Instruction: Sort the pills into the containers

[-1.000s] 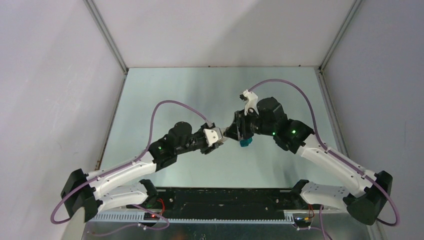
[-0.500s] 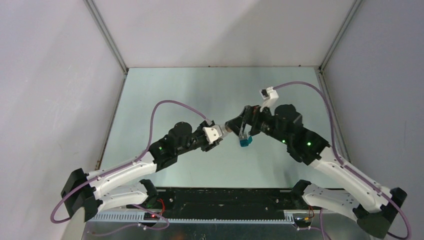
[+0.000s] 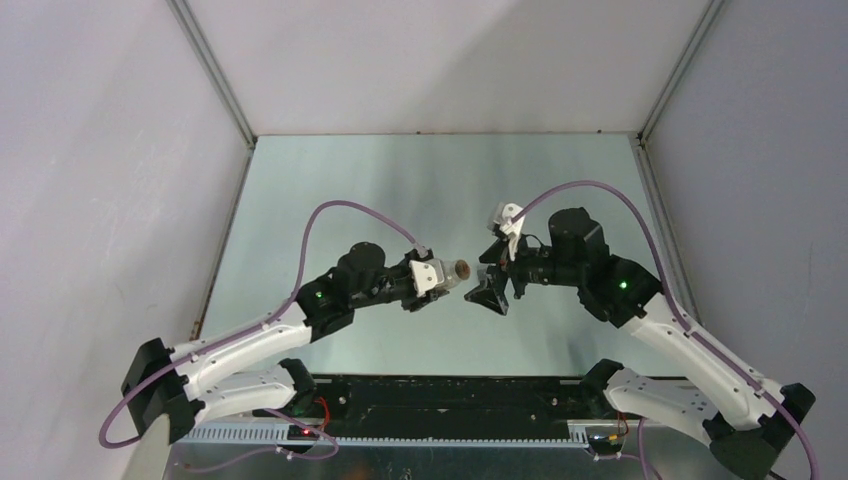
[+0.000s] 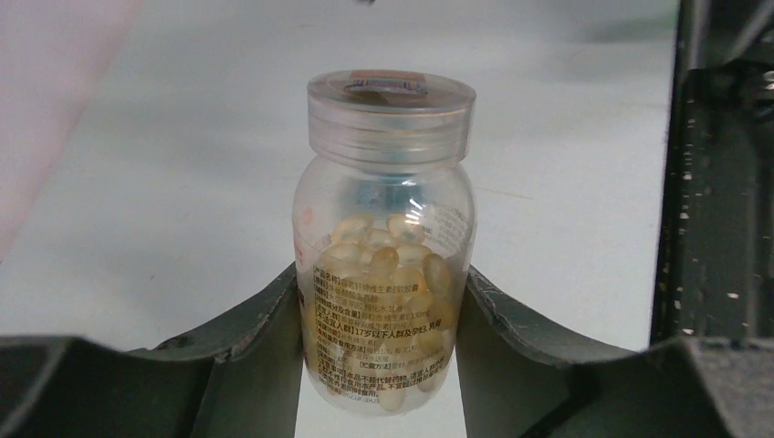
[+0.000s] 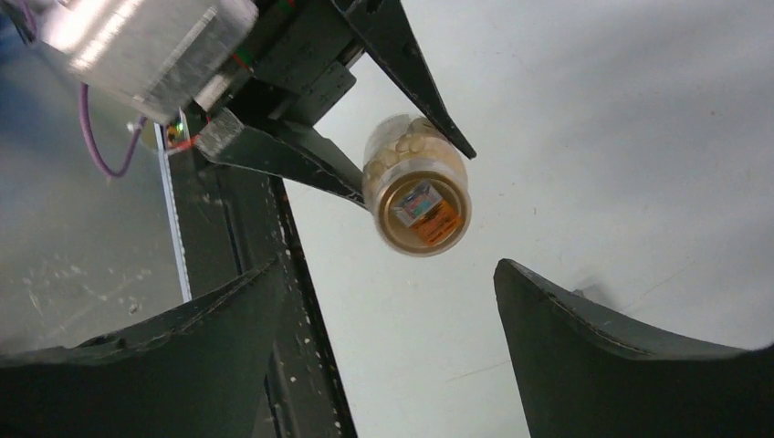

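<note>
My left gripper (image 3: 442, 273) is shut on a clear pill bottle (image 3: 459, 268) and holds it lying sideways above the table, cap toward the right arm. In the left wrist view the fingers (image 4: 260, 319) clamp the bottle (image 4: 383, 228) at its labelled lower half. Yellowish pills (image 4: 388, 260) fill it, and the clear cap (image 4: 391, 114) is on. My right gripper (image 3: 492, 292) stands open just right of the cap, apart from it. The right wrist view looks at the bottle (image 5: 418, 187) end-on, beyond the open right gripper (image 5: 388, 265). The containers are hidden.
A black rail (image 3: 450, 400) runs along the table's near edge between the arm bases and shows at the right of the left wrist view (image 4: 721, 228). Grey walls with metal corner posts (image 3: 215, 75) close in the pale table (image 3: 400, 180).
My right gripper opened, let go of a small teal case, then turned toward the bottle's cap. The teal case no longer shows. The left arm barely moved.
</note>
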Controlling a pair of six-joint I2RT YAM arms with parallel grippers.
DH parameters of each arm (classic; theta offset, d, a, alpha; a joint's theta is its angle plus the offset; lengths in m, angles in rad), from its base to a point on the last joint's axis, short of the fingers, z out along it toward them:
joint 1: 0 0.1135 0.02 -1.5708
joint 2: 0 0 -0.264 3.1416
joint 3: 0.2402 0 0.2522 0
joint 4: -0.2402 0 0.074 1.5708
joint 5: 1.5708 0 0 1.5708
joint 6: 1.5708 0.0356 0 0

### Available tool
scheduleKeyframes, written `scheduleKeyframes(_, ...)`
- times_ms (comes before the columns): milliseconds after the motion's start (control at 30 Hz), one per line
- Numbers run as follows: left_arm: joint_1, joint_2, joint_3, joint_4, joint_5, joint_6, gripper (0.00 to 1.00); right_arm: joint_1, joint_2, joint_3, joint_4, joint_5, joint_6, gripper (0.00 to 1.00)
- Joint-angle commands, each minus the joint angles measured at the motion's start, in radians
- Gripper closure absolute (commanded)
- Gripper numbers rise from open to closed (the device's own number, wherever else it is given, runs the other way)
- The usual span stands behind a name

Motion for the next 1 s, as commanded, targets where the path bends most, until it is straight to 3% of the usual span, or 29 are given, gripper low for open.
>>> scheduleKeyframes(0,-0.005,-0.033,0.057,-0.013,0.145,0.032,0.97,0.024,0.052,0.07,-0.063,-0.056,-0.164,0.11)
scheduleKeyframes(133,-0.004,-0.034,0.061,-0.016,0.187,0.036,0.97,0.066,0.103,0.117,-0.11,0.024,-0.193,0.16)
scheduleKeyframes(400,-0.004,-0.033,0.061,-0.028,0.211,0.042,0.98,0.073,0.121,0.151,-0.051,0.11,-0.11,0.4)
scheduleKeyframes(433,-0.005,-0.034,0.061,-0.028,0.207,0.041,0.98,0.073,0.128,0.155,-0.049,0.116,-0.09,0.44)
scheduleKeyframes(500,-0.004,-0.036,0.059,-0.017,0.182,0.038,1.0,0.074,0.144,0.171,-0.048,0.175,-0.031,0.62)
scheduleKeyframes(533,-0.004,-0.036,0.058,-0.013,0.161,0.037,1.0,0.078,0.152,0.182,-0.046,0.212,-0.002,0.78)
scheduleKeyframes(600,-0.005,-0.036,0.055,-0.008,0.147,0.038,1.0,0.079,0.172,0.189,-0.031,0.293,0.093,0.92)
scheduleKeyframes(867,-0.003,-0.035,0.047,0.018,0.126,0.039,1.0,0.094,0.241,0.191,0.048,0.458,0.489,0.96)
scheduleKeyframes(967,-0.002,-0.035,0.039,0.03,0.097,0.036,1.0,0.064,0.255,0.19,0.05,0.477,0.725,0.94)
